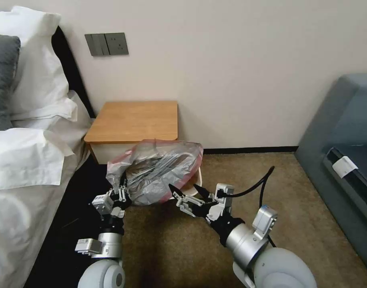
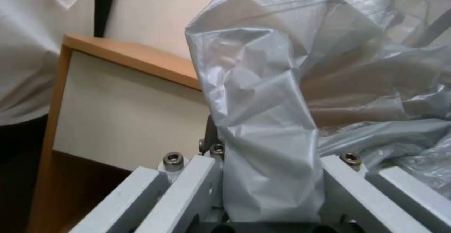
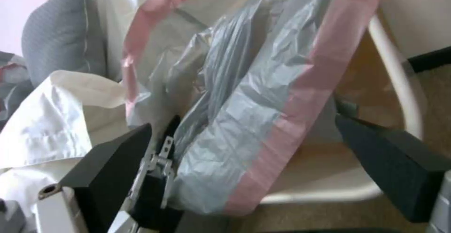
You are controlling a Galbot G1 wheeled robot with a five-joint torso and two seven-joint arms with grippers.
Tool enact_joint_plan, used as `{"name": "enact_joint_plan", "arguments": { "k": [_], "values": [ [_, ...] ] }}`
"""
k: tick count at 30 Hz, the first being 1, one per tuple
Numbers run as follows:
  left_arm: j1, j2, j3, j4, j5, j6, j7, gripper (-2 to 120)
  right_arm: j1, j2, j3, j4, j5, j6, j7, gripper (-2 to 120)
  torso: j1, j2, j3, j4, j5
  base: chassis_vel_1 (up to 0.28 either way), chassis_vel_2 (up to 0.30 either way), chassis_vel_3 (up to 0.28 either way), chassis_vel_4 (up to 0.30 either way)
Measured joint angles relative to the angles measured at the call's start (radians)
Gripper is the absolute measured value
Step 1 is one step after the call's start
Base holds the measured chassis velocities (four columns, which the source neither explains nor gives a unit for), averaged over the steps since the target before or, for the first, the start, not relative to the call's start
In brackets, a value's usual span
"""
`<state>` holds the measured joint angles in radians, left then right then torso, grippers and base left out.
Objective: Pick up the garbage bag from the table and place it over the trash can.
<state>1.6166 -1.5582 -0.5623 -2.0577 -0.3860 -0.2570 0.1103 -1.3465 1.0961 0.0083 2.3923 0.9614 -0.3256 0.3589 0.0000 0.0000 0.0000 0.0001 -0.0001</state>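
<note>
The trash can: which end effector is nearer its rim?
Right. The right end effector is open at the trash can rim; the left end effector, farther off, grips the garbage bag.

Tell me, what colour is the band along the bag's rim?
Pinkish-red, on the grey garbage bag; clearest in the right wrist view.

- You have thin, crinkled, translucent grey plastic in the garbage bag (image 1: 159, 170), its rim band pink.
- Your table (image 1: 135, 120) top is smooth matt wood.
- The trash can (image 3: 399, 81) rim is smooth cream plastic.
- The carpet (image 1: 311, 208) looks rough.
</note>
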Motion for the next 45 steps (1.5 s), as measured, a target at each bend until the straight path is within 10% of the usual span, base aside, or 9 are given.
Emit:
{"name": "enact_joint_plan", "arguments": {
  "k": [30,45],
  "values": [
    [0.015,0.0,0.014,-0.002,0.006,0.0,0.005,7,0.034,0.022,-0.008,-0.08,-0.099,0.023,-0.099,0,0.0,0.0,0.0,-0.0001,0.0001,0.0,0.0,0.0,0.0],
    [-0.001,-0.007,-0.013,-0.005,-0.007,0.023,-0.025,7,-0.089,-0.006,0.008,0.038,-0.139,0.017,-0.074,0,0.0,0.0,0.0,-0.0001,0.0001,0.0,0.0,0.0,0.0]
  ]
}}
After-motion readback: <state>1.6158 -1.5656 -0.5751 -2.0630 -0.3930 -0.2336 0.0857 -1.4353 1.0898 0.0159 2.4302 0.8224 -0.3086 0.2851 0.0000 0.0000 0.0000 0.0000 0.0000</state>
